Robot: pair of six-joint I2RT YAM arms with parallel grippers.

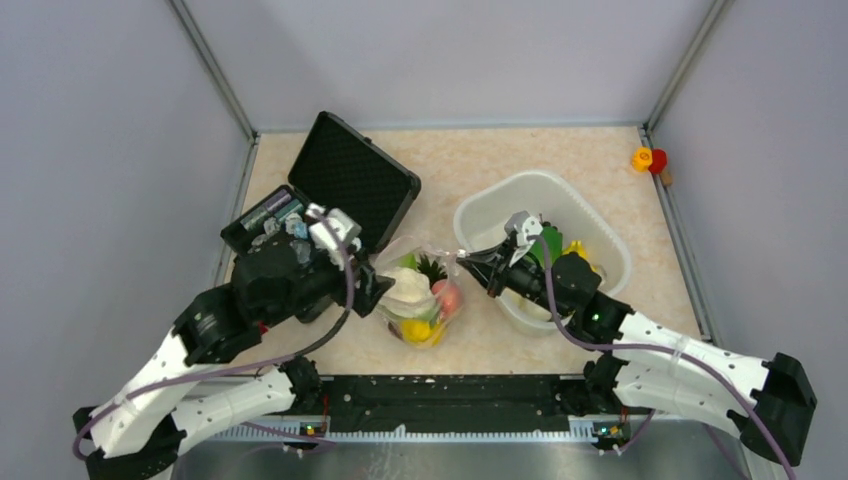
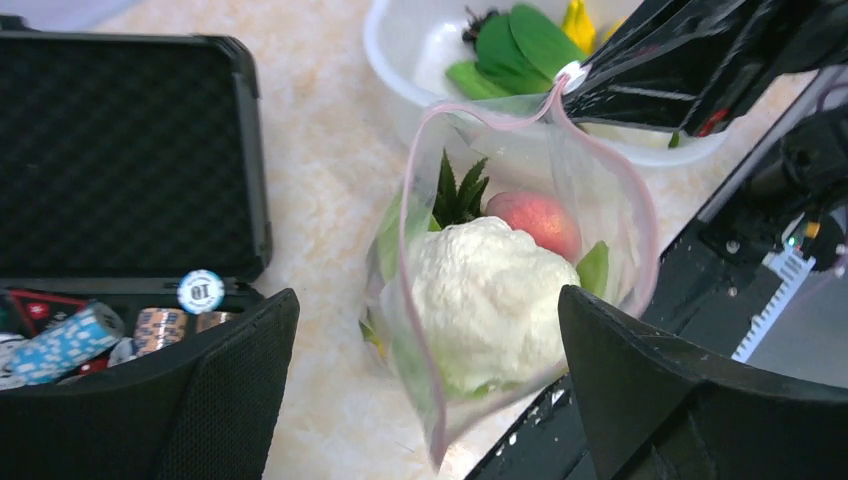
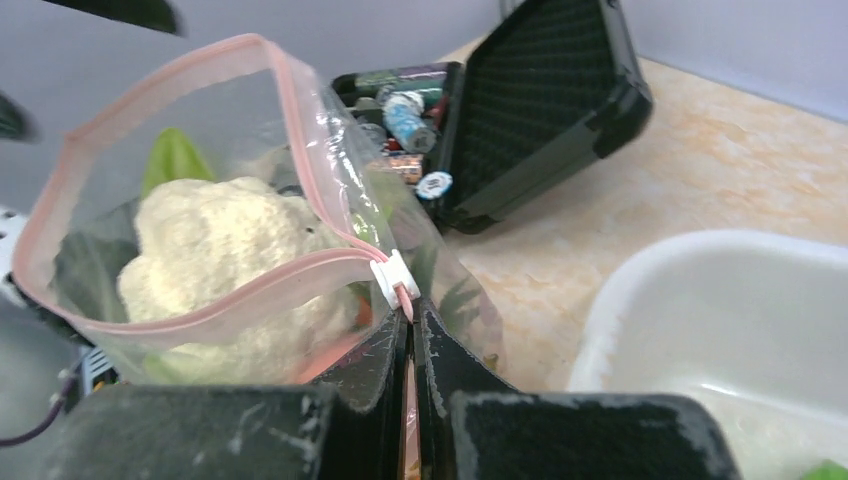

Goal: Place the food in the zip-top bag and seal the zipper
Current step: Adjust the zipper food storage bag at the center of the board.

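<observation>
Pink zipper point(image 3: 340, 256) is pinched flat between the fingers of your right gripper point(image 3: 410, 305), just under the white slider point(image 3: 392, 274), so that corner is anchored and the mouth gapes open. Your left gripper point(image 2: 425, 300) hangs with its fingers wide apart and holding nothing, at the left side of the zip-top bag point(image 1: 420, 300), which stands on the table between the arms. It holds the cauliflower point(image 2: 490, 300), peach point(image 2: 538, 222) and pineapple point(image 2: 455, 190). The green leafy stalk point(image 2: 520, 45) and a yellow piece point(image 2: 578, 20) lie in the tub point(image 1: 480, 215), so loading looks unfinished. Keep the right pinch firm and level, since a tug would likely tip the thin bag or fold its mouth. To brace the opposite lip, take only the strip, not the film. Room is tight: the black case point(image 1: 350, 170) sits just beside the left wrist, the tub sits beneath the right arm, and the table's near edge is close below the bag.
</observation>
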